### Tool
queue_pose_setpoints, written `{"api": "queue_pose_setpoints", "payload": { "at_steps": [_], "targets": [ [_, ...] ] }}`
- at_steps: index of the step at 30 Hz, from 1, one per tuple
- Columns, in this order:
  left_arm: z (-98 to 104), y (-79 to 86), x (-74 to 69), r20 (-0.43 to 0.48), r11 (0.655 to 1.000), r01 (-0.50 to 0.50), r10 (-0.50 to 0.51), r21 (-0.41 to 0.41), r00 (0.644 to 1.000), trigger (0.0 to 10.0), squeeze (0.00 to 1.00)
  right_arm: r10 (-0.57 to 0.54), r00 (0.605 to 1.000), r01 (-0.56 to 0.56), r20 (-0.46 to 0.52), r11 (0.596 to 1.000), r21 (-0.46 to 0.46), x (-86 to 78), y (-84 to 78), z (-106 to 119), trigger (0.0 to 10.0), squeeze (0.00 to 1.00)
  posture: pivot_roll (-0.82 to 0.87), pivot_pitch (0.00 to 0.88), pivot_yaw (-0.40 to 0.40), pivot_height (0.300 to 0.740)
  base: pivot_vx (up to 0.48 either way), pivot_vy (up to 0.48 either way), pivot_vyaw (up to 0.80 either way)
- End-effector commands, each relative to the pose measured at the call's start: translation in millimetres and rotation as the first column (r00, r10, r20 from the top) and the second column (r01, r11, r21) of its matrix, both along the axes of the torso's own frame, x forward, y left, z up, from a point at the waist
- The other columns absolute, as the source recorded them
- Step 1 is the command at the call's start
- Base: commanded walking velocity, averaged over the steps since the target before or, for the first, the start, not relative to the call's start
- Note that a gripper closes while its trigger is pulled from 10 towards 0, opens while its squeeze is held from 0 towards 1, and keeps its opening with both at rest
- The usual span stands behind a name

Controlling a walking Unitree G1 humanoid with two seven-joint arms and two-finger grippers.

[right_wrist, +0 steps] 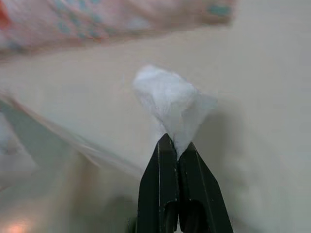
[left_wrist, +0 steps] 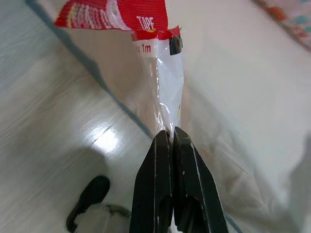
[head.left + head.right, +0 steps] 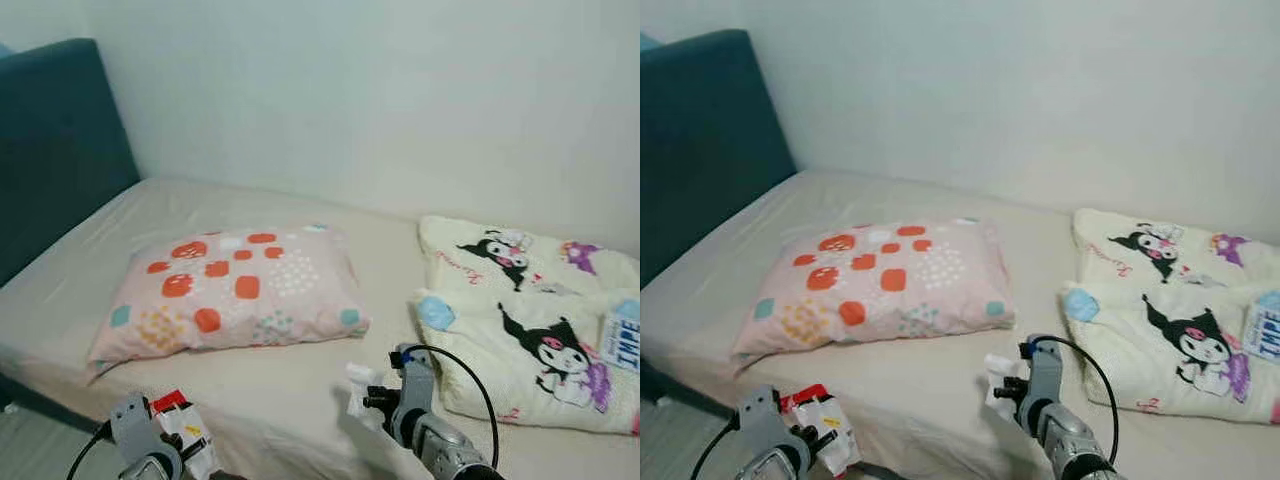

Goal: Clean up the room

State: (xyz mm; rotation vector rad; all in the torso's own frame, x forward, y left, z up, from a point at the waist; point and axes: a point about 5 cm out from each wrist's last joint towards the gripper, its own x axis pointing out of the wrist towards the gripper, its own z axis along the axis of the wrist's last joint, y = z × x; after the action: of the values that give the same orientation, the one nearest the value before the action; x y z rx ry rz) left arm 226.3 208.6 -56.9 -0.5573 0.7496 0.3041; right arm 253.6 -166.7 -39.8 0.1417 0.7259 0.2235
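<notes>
Wrapper (image 2: 160, 58): I see my left gripper (image 2: 171, 137) with jaws clamped on its clear end, red-printed top held up beside the bed's (image 3: 300, 390) near edge.
Tissue (image 1: 170, 104): crumpled, white, pinched in my right gripper (image 1: 175, 143), above the sheet.
Pillow (image 3: 235, 290): flat mid-bed.
Blanket (image 3: 540, 320): folded, right of pillow.

Bed (image 3: 300, 400) runs left to right across the scene, wall (image 3: 400, 100) along its far side, headboard (image 3: 55, 150) at the far left. Pillow (image 3: 230, 290) lies on the bed, left of centre. Folded blanket (image 3: 530, 320) lies on the bed at right, well apart from the pillow. Floor (image 3: 40, 445) at near left, below the bed's near edge. Left gripper (image 2: 171, 137), with a wrapper (image 3: 185, 425), near left at the bed's edge. Right gripper (image 1: 176, 144), with a tissue (image 3: 360, 385), over the bed, just left of the blanket's near corner.
</notes>
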Motion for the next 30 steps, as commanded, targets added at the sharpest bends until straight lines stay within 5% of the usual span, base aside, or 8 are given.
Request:
{"api": "queue_pose_setpoints", "payload": {
  "at_steps": [1, 7, 30],
  "targets": [
    [-3.9, 1.5, -6.6, -0.02, 1.0, 0.0, 0.0, 0.008, 1.0, 10.0, 0.0, 0.03, 0.999, -0.032, -0.043, 0.999, -0.037, -5.1, 4.0, -5.2, 10.0, 0.0, 0.08, 0.0, -0.055, 0.74, 0.0, 0.0, 0.77],
    [-5.4, -8.5, -6.4, -0.012, 0.999, 0.034, -0.034, -0.013, 0.999, 10.0, 0.0, 0.095, 0.994, -0.097, -0.061, 0.995, -0.03, -9.4, 11.4, -8.2, 10.0, 0.0, 0.05, 0.0, -0.037, 0.74, 0.0, 0.0, 0.77],
    [-9.3, -16.8, -11.5, -0.03, 0.988, 0.156, -0.156, 0.01, 0.987, 10.0, 0.0, -0.043, 0.993, 0.05, -0.111, 0.997, 0.058, -21.3, 5.4, -16.5, 10.0, 0.0, 0.06, 0.0, -0.027, 0.74, 0.0, 0.0, 0.77]
  ]
}}
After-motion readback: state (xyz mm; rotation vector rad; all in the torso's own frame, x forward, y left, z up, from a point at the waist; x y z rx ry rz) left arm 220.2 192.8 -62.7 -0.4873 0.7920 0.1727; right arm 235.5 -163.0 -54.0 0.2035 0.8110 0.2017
